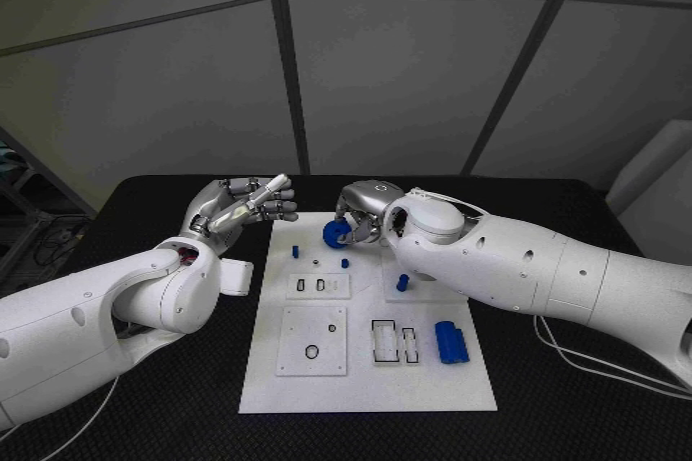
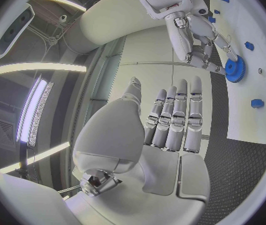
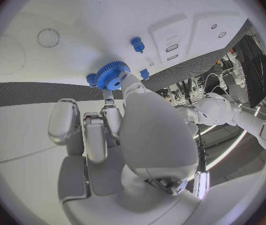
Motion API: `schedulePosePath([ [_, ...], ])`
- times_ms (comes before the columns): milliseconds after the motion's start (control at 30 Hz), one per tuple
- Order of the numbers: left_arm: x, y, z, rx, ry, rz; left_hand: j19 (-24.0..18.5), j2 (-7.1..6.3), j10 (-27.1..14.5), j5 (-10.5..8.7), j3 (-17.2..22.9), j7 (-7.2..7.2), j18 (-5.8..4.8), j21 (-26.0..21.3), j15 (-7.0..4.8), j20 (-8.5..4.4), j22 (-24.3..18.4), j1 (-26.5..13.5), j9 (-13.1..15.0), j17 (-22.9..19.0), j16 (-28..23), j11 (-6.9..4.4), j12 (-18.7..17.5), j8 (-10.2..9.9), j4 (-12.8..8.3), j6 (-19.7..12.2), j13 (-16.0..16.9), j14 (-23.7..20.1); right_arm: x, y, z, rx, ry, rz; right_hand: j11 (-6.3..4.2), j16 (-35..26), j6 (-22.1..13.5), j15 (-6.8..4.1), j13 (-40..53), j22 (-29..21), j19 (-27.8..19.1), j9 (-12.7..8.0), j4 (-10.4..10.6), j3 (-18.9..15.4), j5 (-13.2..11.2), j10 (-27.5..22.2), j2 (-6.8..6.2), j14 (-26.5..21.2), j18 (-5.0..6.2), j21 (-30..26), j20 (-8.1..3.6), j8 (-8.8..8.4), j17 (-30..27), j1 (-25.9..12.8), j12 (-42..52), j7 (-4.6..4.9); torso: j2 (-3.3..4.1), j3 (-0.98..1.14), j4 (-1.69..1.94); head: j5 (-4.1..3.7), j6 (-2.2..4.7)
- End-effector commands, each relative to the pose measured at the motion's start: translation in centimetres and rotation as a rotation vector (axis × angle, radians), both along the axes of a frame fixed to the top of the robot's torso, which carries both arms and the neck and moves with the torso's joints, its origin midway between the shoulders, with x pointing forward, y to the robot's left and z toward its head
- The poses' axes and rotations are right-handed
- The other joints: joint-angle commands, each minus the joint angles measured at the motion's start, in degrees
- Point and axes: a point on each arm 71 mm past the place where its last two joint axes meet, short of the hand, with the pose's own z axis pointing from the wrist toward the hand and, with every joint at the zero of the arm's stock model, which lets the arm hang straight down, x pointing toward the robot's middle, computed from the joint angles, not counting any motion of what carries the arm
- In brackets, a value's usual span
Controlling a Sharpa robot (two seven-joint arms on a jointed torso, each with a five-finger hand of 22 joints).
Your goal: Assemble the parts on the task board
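The white task board (image 1: 433, 386) lies in the middle of the black table. My right hand (image 1: 371, 206) pinches a blue toothed gear (image 1: 336, 234) just over the board's far end; the gear (image 3: 111, 75) sits at its fingertips, and whether it touches the board I cannot tell. Near the board's far left corner, my left hand (image 1: 245, 207) hovers with nothing in it. Its fingers (image 2: 173, 117) lie straight, side by side. From that wrist I see the right hand (image 2: 198, 37) with the gear (image 2: 235, 69).
On the board stand two small blue pegs (image 1: 296, 250) (image 1: 345, 263) and a small blue piece (image 1: 402, 280). A blue cylinder (image 1: 451, 341) lies at the right, beside two rectangular slots (image 1: 387, 341). Two inset plates (image 1: 313, 339) hold holes. A cable (image 1: 577, 353) trails at the right.
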Motion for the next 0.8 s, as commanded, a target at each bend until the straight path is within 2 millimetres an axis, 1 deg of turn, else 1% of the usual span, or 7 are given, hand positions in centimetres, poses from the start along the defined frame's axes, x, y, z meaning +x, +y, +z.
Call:
schedulePosePath([
  [33,-0.02,-0.19,0.14,0.0,-0.007,-0.017,0.4,0.42,-0.3,-0.24,0.0,0.28,0.38,-0.4,0.41,0.16,-0.1,0.1,0.0,0.1,-0.3,0.05,-0.3,-0.3,-0.4,0.2,0.0,-0.1,0.05,0.1,-0.05,-0.023,0.005,-0.002,0.05,0.2,-0.6,0.24,-0.2,-0.1,-0.2,0.1,0.2,0.2,-0.3,-0.7,-0.38,5.4,-0.65,-0.1,0.31,-0.36,12.6,-0.6,-0.4,-0.04,-0.02,-0.03,0.0,-0.03,-0.05],
  [300,-0.04,-0.15,0.16,0.0,-0.006,-0.017,0.4,0.42,-0.3,-0.24,0.0,0.28,0.38,-0.4,0.41,0.16,-0.1,0.1,0.0,0.1,-0.3,0.05,-0.3,-0.3,-0.4,0.2,0.0,-0.1,0.11,0.26,-0.31,-0.04,0.022,0.004,0.52,0.5,-2.0,0.66,-0.9,-0.3,-0.4,0.1,0.2,0.4,-1.9,-1.4,-1.35,5.5,-0.61,-0.3,0.73,-1.82,13.2,-1.7,-1.3,0.4,-0.02,-0.01,0.0,0.0,-0.12],
  [400,-0.05,-0.14,0.16,0.0,-0.006,-0.017,0.4,0.42,-0.3,-0.24,0.0,0.28,0.38,-0.4,0.41,0.16,-0.1,0.1,0.0,0.1,-0.3,0.05,-0.3,-0.3,-0.4,0.2,0.0,-0.1,0.15,0.21,-0.35,-0.042,0.023,0.001,0.84,0.6,-3.8,0.94,-1.5,-0.5,-0.6,0.0,0.1,0.5,-2.9,-2.0,-1.76,5.6,-0.56,-0.4,0.96,-3.22,13.5,-2.1,-1.9,0.77,0.0,-0.02,-0.03,0.03,-0.06],
  [433,-0.06,-0.13,0.16,0.001,-0.006,-0.017,0.4,0.42,-0.3,-0.24,0.0,0.28,0.38,-0.4,0.41,0.16,-0.1,0.1,0.0,0.1,-0.3,0.05,-0.3,-0.3,-0.4,0.2,0.0,-0.1,0.18,0.17,-0.37,-0.042,0.024,-0.001,1.06,0.7,-5.1,1.11,-1.8,-0.5,-0.6,-0.1,0.1,0.5,-3.4,-2.3,-2.03,5.6,-0.56,-0.4,1.11,-4.16,13.6,-2.3,-2.3,1.01,-0.01,-0.01,-0.06,0.05,-0.05],
  [467,-0.06,-0.12,0.16,0.001,-0.006,-0.017,0.4,0.42,-0.3,-0.24,0.0,0.28,0.38,-0.4,0.41,0.16,-0.1,0.1,0.0,0.1,-0.3,0.05,-0.3,-0.3,-0.4,0.2,0.0,-0.1,0.19,0.15,-0.38,-0.043,0.024,-0.002,1.17,0.7,-5.8,1.22,-2.0,-0.5,-0.7,-0.1,0.1,0.5,-3.7,-2.5,-2.2,5.6,-0.55,-0.4,1.2,-4.66,13.6,-2.4,-2.5,1.13,-0.01,-0.03,-0.06,0.05,-0.05],
  [533,-0.06,-0.11,0.16,0.001,-0.005,-0.016,0.4,0.42,-0.3,-0.24,0.0,0.28,0.38,-0.4,0.41,0.16,-0.1,0.1,0.0,0.1,-0.3,0.05,-0.3,-0.3,-0.4,0.2,0.0,-0.1,0.21,0.11,-0.43,-0.045,0.028,-0.003,1.39,0.7,-6.5,1.42,-2.4,-0.6,-0.8,0.0,0.2,0.5,-4.3,-2.8,-2.59,5.7,-0.53,-0.5,1.4,-5.26,13.7,-2.7,-2.8,1.34,0.0,0.0,-0.05,0.04,-0.09],
  [800,-0.03,-0.07,0.14,0.002,-0.004,-0.015,0.4,0.47,-0.3,-0.26,-0.1,0.31,0.38,-0.4,0.42,0.17,-0.1,0.0,0.0,0.1,-0.4,0.07,-0.4,-0.4,-0.4,0.2,0.0,-0.1,0.14,0.07,-0.5,-0.045,0.04,-0.002,1.64,0.8,-6.5,1.65,-2.2,-0.6,-0.8,0.1,0.8,0.4,-4.4,-2.8,-3.06,5.7,-0.52,-0.5,1.64,-5.49,13.8,-3.5,-2.6,1.58,0.0,0.03,-0.04,0.06,-0.08],
])
